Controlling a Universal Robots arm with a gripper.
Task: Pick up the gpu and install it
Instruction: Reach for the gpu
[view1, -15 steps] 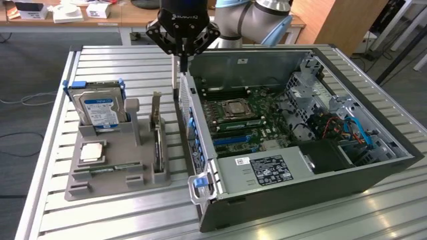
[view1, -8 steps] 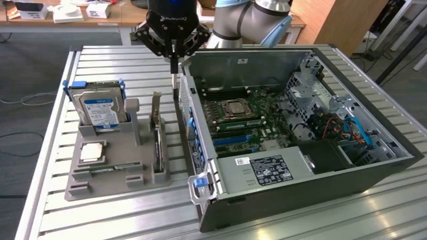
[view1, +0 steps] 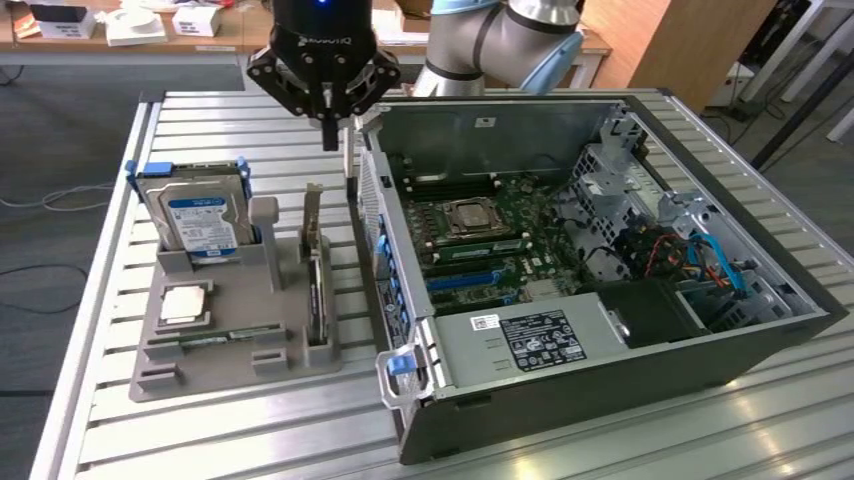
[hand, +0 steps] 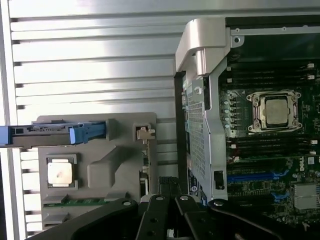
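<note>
My gripper (view1: 330, 135) empty, fingers together; graphics card (view1: 315, 280) at my six o'clock, upright in tray (view1: 214, 368), not yet lifted

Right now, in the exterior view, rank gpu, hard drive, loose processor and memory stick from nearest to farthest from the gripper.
1. gpu, upright in the holder, nearly under the gripper.
2. hard drive, toward the exterior view's left.
3. loose processor, mid-holder.
4. memory stick, holder's near edge.

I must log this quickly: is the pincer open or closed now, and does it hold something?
Pincer: closed, with nothing seen in it; the graphics card stands in its gray holder.
</note>
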